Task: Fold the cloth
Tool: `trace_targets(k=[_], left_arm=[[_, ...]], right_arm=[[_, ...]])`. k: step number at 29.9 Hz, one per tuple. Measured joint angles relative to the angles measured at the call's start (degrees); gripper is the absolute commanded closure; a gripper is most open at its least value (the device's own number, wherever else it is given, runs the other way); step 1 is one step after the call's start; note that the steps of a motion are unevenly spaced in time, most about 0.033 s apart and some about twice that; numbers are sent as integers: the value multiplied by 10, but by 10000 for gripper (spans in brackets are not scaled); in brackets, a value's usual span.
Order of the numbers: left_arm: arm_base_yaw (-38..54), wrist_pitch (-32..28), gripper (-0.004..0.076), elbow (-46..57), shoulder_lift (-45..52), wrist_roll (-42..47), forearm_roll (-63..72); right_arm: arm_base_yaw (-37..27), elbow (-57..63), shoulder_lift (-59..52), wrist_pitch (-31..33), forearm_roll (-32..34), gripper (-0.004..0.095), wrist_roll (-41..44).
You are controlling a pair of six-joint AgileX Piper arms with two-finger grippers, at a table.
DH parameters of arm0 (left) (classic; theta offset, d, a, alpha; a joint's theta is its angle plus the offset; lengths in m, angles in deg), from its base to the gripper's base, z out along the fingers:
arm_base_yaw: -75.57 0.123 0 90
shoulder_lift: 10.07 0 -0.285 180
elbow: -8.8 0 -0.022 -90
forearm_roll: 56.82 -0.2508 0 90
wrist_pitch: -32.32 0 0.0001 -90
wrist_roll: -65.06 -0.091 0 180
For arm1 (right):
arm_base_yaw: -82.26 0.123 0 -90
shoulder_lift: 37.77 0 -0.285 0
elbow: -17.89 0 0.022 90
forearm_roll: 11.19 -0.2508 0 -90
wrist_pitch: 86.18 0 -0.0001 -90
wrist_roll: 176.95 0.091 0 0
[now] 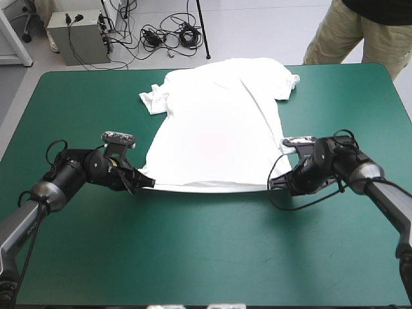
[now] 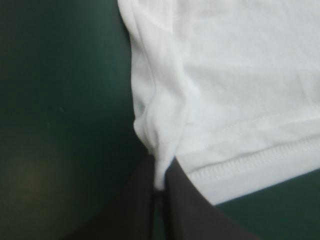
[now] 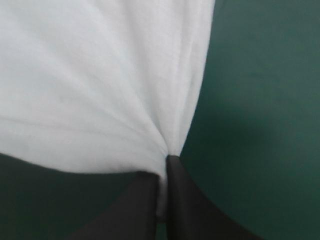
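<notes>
The T-shirt [image 1: 219,129] lies partly on the teal-green cover [image 1: 193,257], its hem held up off it, toward the far half of the table. Its long axis runs away from the robot, with the hem [image 1: 212,188] nearest and the neck end reaching the far edge, leaning a little to the right. The hem is drawn in an almost straight line between the two grippers. The left gripper [image 1: 145,182] has its black fingers closed on the left hem corner; in its wrist view the left gripper [image 2: 160,185] pinches a fold of white cloth where the side seam meets the stitched hem. The right gripper [image 1: 273,183] is clamped in the same way on the right hem corner, and from the right gripper [image 3: 162,190] creases fan out across the T-shirt [image 3: 90,75]. From both sets of fingers the body of the shirt lies straight ahead, so the next move looks like drawing the hem back toward the robot to pull the shirt out flat, both arms together; neither arm is nearer, since each holds its own corner. The left sleeve [image 1: 154,100] is rumpled and doubled on itself, while the right sleeve [image 1: 291,84] lies flatter. That rumpled sleeve may stay bunched after the pull. Nothing else shows on the cover in the hem's path.
</notes>
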Motion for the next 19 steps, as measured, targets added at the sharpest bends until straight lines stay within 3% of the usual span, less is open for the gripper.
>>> trace_targets(k=[9,19], left_arm=[[-48,51,733,112,95,10,28],[-85,126,733,224,244,80,31]], right_arm=[[59,159,-140,-5,0,921,67],[87,218,-257,48,0,921,126]])
